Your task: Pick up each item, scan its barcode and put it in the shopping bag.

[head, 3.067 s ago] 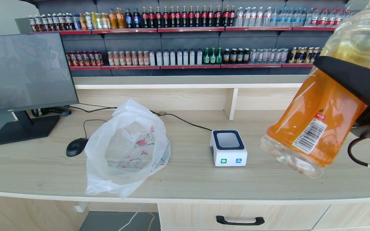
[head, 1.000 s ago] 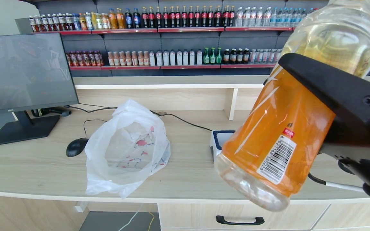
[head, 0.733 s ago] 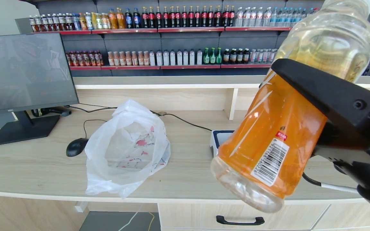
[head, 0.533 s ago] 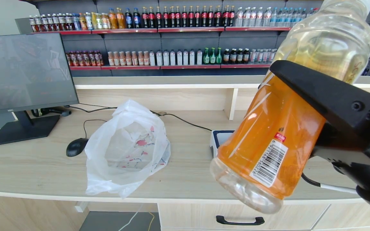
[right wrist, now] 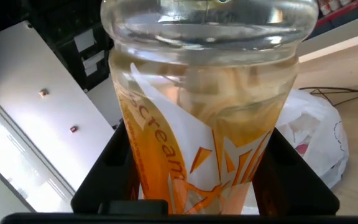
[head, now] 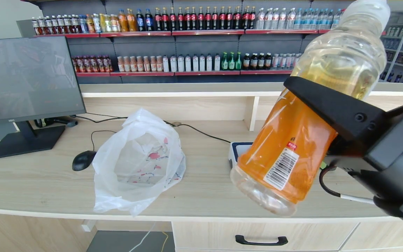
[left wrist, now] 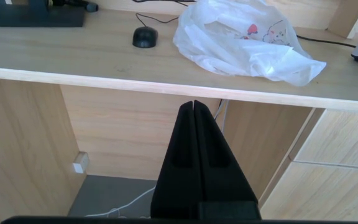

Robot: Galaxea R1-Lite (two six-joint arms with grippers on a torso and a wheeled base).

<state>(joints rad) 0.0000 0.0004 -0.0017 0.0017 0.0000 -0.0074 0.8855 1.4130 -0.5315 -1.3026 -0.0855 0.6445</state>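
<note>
Bottle (head: 292, 140) gripped by right jaws, half-hiding scanner (head: 235, 154); bag (head: 138, 161) beside mouse (head: 83, 160); left jaws closed

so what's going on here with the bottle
A checkout run, mid-scan. The right end effector is clamped on an orange-labelled drink bottle and holds it tilted, base down, above the white scanner on the counter. The barcode is on the side turned toward the head camera. The shopping bag lies open beside the scanner, on the robot's left. The left end effector is shut and empty, down in front of the counter.
</note>
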